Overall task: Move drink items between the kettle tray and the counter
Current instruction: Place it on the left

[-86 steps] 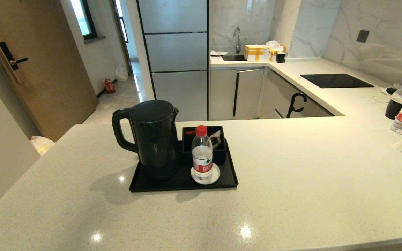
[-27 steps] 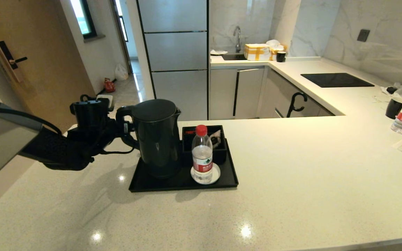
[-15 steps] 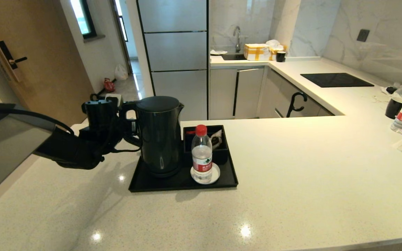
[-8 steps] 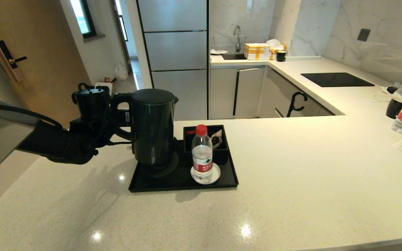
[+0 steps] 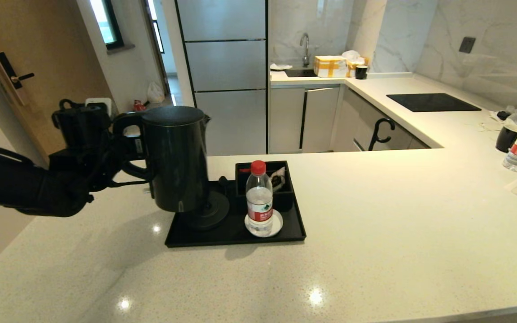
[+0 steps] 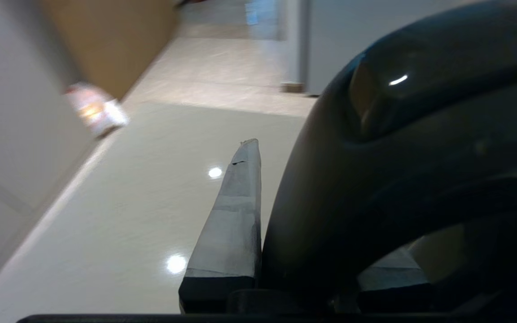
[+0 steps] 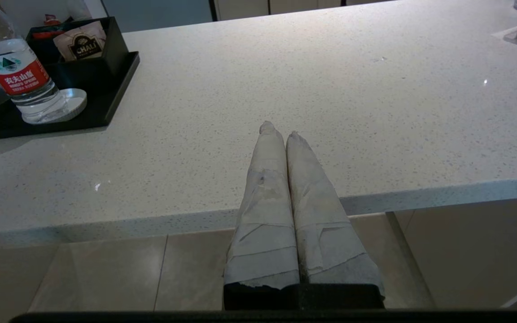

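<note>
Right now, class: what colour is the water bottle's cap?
Red cap, clearest in the head view.

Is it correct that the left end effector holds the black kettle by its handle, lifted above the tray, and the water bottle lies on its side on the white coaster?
Not fully. In the head view the water bottle stands upright on the white coaster. The rest is right: the left end effector holds the black kettle by its handle, lifted above the tray.

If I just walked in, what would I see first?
The big black kettle hanging in the air, above the tray's left end, with the left claw shut on its handle. Its round base sits bare on the black tray, beside a red-capped water bottle on a white coaster.
</note>
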Available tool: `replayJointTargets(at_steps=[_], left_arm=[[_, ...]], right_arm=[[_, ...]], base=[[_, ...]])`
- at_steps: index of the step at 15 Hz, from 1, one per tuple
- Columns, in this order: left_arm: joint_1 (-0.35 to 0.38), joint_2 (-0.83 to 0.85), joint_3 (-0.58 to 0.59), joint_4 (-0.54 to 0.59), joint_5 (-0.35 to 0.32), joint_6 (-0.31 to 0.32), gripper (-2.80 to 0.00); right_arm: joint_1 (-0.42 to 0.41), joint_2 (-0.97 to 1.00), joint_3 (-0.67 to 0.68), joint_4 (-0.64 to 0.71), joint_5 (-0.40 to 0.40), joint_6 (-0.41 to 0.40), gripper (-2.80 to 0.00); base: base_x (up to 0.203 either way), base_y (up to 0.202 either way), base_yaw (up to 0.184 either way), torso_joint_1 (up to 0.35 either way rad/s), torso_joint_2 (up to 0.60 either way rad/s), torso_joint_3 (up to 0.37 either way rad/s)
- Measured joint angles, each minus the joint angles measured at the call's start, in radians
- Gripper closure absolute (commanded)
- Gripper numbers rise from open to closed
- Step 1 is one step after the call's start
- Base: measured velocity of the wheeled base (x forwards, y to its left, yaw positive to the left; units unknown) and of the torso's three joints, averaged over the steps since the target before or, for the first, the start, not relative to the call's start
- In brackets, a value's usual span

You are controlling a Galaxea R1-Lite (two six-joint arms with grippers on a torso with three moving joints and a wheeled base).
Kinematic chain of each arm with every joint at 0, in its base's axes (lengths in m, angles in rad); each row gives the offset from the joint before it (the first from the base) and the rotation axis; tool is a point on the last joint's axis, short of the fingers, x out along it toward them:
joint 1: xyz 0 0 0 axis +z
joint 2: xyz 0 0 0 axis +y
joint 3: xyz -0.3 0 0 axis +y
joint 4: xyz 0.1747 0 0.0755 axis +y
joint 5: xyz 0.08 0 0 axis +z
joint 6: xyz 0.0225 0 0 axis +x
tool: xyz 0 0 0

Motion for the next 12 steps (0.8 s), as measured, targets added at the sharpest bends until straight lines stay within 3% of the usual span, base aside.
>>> replayJointTargets(at_steps=[7, 12], left_arm=[[0.196, -0.086, 0.219, -0.07, -0.03, -0.115, 0.0], [0.284, -0.011, 0.328, -0.285, -0.07, -0.072, 0.0]], right_arm=[[0.0, 0.0, 0.0, 0.0, 0.001, 0.0, 0.0], [0.0, 0.0, 0.0, 0.0, 0.0, 0.0, 0.0]], base=[[0.0, 0.0, 0.0, 0.0, 0.0, 0.0], [0.0, 0.0, 0.0, 0.0, 0.0, 0.0]])
